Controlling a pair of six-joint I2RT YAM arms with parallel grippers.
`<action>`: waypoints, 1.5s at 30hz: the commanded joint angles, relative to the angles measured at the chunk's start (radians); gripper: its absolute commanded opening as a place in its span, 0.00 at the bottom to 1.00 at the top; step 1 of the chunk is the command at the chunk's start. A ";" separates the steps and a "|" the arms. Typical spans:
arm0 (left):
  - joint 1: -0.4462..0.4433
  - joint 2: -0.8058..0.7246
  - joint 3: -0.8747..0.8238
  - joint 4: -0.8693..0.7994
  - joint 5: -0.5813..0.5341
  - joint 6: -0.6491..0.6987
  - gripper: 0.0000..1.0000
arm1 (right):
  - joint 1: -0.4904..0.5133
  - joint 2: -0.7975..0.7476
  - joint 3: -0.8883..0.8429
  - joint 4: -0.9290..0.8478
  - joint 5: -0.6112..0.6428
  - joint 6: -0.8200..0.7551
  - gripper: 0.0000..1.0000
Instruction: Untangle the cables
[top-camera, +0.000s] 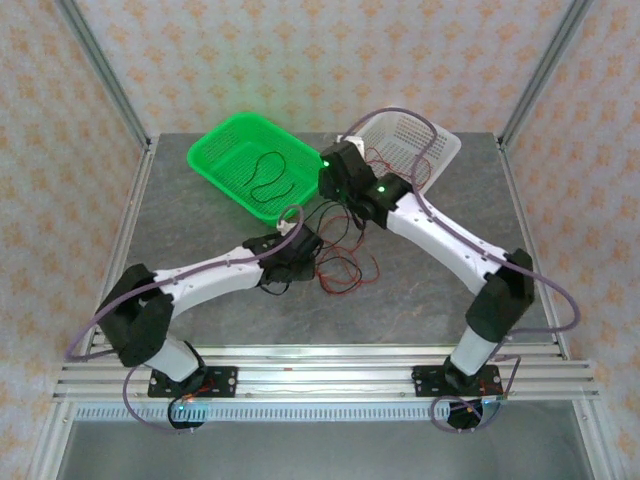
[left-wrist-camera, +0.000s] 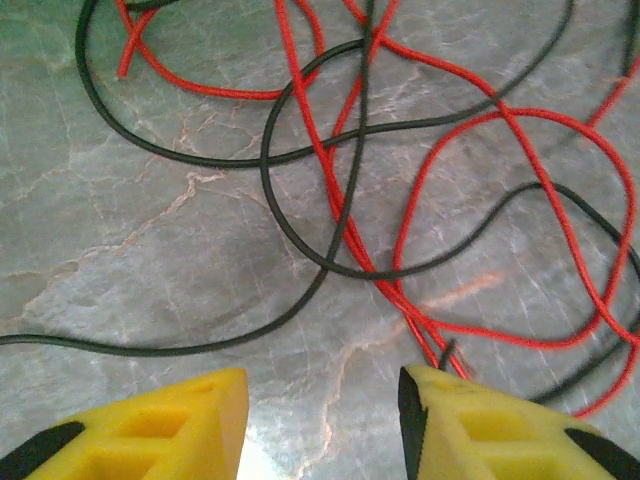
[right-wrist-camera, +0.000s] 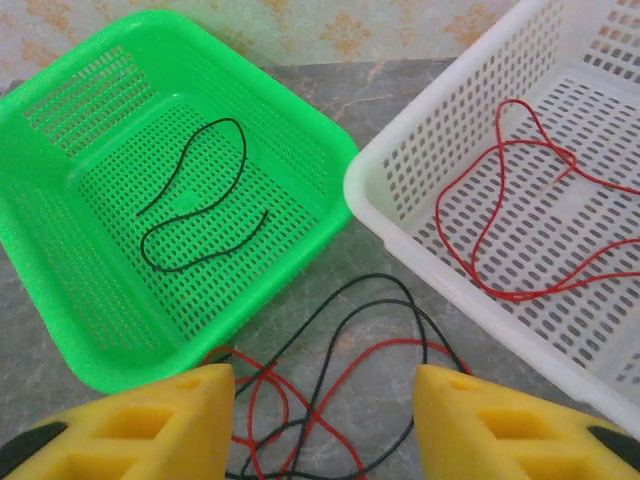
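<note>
Tabletop: green basket, black cable; white basket, red cable, maybe two; left hand, right hand apart.

Red and black cables, green basket, white basket

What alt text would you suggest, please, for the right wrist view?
A green basket holding a black cable and a white basket holding a red cable sit side by side on a table. Nearer, a tangle of red and black cables lies between the yellow fingers of the open right gripper.
</note>
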 joint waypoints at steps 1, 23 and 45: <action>0.024 0.038 0.026 0.028 -0.022 -0.003 0.36 | -0.003 -0.082 -0.086 0.063 0.037 0.029 0.50; 0.123 0.186 0.032 0.191 0.042 0.011 0.33 | -0.002 -0.323 -0.413 0.132 0.012 0.096 0.48; 0.125 0.143 0.072 0.200 0.042 0.043 0.00 | -0.003 -0.428 -0.604 0.227 -0.109 0.160 0.48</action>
